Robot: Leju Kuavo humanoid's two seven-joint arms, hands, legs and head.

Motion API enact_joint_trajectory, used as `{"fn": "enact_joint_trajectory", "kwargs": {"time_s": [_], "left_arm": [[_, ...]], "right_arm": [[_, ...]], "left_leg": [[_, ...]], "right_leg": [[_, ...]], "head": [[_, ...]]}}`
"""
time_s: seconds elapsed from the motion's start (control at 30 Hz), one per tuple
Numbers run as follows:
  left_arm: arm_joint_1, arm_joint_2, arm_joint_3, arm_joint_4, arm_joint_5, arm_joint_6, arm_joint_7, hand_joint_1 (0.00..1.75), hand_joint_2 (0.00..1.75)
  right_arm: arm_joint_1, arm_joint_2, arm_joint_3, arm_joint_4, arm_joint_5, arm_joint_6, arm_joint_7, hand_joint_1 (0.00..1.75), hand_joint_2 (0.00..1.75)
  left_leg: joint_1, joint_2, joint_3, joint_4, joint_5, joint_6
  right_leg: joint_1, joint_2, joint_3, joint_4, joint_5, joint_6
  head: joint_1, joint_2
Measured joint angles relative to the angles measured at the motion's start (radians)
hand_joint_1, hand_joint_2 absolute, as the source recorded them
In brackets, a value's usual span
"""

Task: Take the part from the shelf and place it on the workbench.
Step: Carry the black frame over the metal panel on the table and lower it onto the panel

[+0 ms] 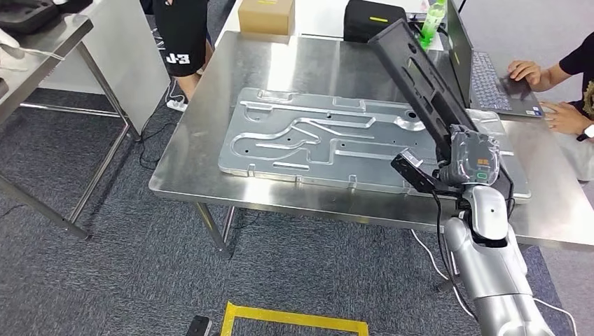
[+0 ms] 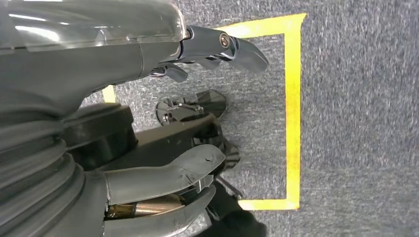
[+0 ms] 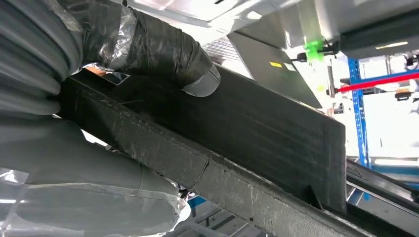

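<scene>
The part is a long black bar with slots point(image 1: 419, 77). My right hand point(image 1: 468, 159) grips its near end and holds it tilted up over the right side of the steel workbench point(image 1: 196, 157). In the right wrist view the black part point(image 3: 257, 133) runs away from the hand, with the thumb point(image 3: 163, 49) wrapped over its edge. My left hand point(image 2: 197, 98) hangs over the carpet beside the robot, fingers apart and holding nothing.
A large machined aluminium plate point(image 1: 308, 140) lies flat on the workbench under the part. A laptop point(image 1: 483, 73), a green bottle point(image 1: 433, 21), a black case point(image 1: 371, 17) and a cardboard box point(image 1: 266, 15) stand at the back. A person's hands point(image 1: 539, 84) work at the laptop. Yellow tape point(image 1: 294, 318) marks the floor.
</scene>
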Motion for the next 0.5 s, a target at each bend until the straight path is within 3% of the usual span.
{"fn": "enact_joint_trajectory", "kwargs": {"time_s": [0.07, 0.1, 0.23, 0.3, 0.37, 0.4, 0.43, 0.5], "left_arm": [[-0.002, 0.0, -0.001, 0.0, -0.002, 0.0, 0.0, 0.0, 1.75], [-0.003, 0.0, -0.002, 0.0, -0.002, 0.0, 0.001, 0.0, 1.75], [-0.007, 0.0, -0.008, 0.0, -0.006, -0.002, 0.003, 0.0, 1.75], [-0.008, 0.0, -0.01, 0.0, -0.008, -0.002, 0.004, 0.0, 1.75], [-0.007, 0.0, -0.012, 0.0, -0.009, -0.002, 0.005, 0.0, 1.75], [-0.006, 0.0, -0.013, 0.0, -0.011, -0.002, 0.005, 0.0, 1.75], [-0.006, 0.0, -0.013, 0.0, -0.012, -0.002, 0.006, 0.0, 1.75], [-0.007, 0.0, -0.014, 0.0, -0.013, -0.002, 0.006, 0.0, 1.75]], "right_arm": [[-0.01, 0.0, 0.003, 0.009, 0.009, 0.006, 0.0, 1.75, 1.75], [-0.016, 0.0, 0.005, 0.015, 0.017, 0.012, -0.001, 1.75, 1.75], [-0.042, 0.0, 0.02, 0.046, 0.042, 0.034, -0.002, 1.75, 1.75], [-0.056, 0.0, 0.029, 0.059, 0.046, 0.038, -0.003, 1.75, 1.75], [-0.066, 0.0, 0.039, 0.076, 0.048, 0.044, -0.005, 1.75, 1.75], [-0.068, 0.0, 0.044, 0.084, 0.049, 0.049, -0.006, 1.75, 1.75], [-0.07, 0.001, 0.049, 0.093, 0.049, 0.053, -0.008, 1.75, 1.75], [-0.074, 0.001, 0.059, 0.108, 0.046, 0.063, -0.013, 1.75, 1.75]], "left_leg": [[-0.003, 0.003, -0.002, 0.005, -0.004, -0.008], [-0.005, 0.004, -0.003, 0.006, -0.005, -0.013], [-0.003, 0.003, -0.008, 0.025, -0.021, -0.035], [-0.001, -0.001, -0.05, 0.115, -0.07, -0.042], [-0.001, -0.002, -0.117, 0.245, -0.121, -0.045], [-0.001, -0.002, -0.139, 0.282, -0.125, -0.044], [-0.001, -0.002, -0.145, 0.284, -0.111, -0.043], [-0.001, -0.003, -0.105, 0.185, -0.042, -0.035]], "right_leg": [[0.004, -0.007, 0.053, -0.1, 0.028, -0.007], [0.007, -0.009, 0.062, -0.119, 0.027, -0.012], [0.009, -0.004, 0.069, -0.128, 0.027, -0.039], [0.009, -0.004, 0.073, -0.131, 0.028, -0.051], [0.013, -0.003, 0.074, -0.13, 0.025, -0.06], [0.015, -0.001, 0.075, -0.129, 0.024, -0.062], [0.017, 0.0, 0.076, -0.127, 0.023, -0.063], [0.018, 0.005, 0.078, -0.124, 0.019, -0.062]], "head": [[0.0, 0.0], [0.0, 0.0], [-0.001, 0.0], [-0.001, 0.0], [-0.002, 0.0], [-0.002, 0.0], [-0.002, 0.0], [-0.002, 0.0]]}}
